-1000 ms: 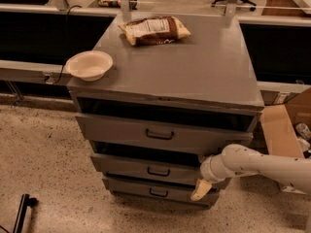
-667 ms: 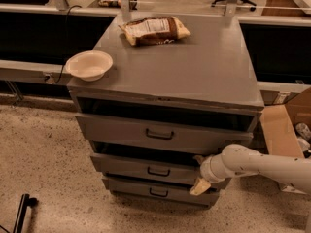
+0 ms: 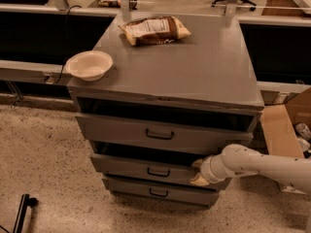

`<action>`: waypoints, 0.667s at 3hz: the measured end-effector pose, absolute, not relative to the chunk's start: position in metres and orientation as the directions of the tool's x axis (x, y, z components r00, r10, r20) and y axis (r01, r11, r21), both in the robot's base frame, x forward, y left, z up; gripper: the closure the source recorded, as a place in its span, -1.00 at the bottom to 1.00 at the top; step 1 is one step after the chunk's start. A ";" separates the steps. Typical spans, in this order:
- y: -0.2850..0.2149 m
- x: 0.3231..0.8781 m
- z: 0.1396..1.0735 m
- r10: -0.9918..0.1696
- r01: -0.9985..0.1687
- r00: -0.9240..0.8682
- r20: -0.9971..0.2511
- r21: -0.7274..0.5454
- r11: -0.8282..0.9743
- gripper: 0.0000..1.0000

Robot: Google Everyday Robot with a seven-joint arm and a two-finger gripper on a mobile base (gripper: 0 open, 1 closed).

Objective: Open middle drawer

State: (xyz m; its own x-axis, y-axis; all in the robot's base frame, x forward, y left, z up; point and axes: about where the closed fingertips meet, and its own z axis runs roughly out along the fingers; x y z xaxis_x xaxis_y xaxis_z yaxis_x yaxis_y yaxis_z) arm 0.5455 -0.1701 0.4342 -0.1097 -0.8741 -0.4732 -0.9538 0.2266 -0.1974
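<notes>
Grey cabinet: the middle drawer, mid-sized grey metal front w/ small black bar handle, is sitting btwn the taller top drawer and the narrower bottom drawer, dark gap showing above it. The gripper is pressing at its right end, jaws partly closed, clasping its edge.

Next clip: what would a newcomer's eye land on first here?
A white robot arm extends in from the right, with its gripper at the right end of the middle drawer, the mid-sized grey metal front with a small black bar handle. On top of the grey metal cabinet, a round white bowl sits at the front left corner and a brown snack bag lies near the back.
</notes>
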 end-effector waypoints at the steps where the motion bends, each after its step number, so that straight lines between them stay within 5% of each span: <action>1: -0.170 0.546 0.434 -0.874 -0.954 -0.110 -0.473 -0.197 0.227 0.20; 2: -0.170 0.545 0.434 -0.874 -0.954 -0.110 -0.473 -0.197 0.226 0.10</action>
State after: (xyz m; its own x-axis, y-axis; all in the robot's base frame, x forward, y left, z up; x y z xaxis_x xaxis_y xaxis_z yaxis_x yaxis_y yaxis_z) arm 0.5455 -0.1701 0.4342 -0.1097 -0.8741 -0.4731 -0.9538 0.2265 -0.1973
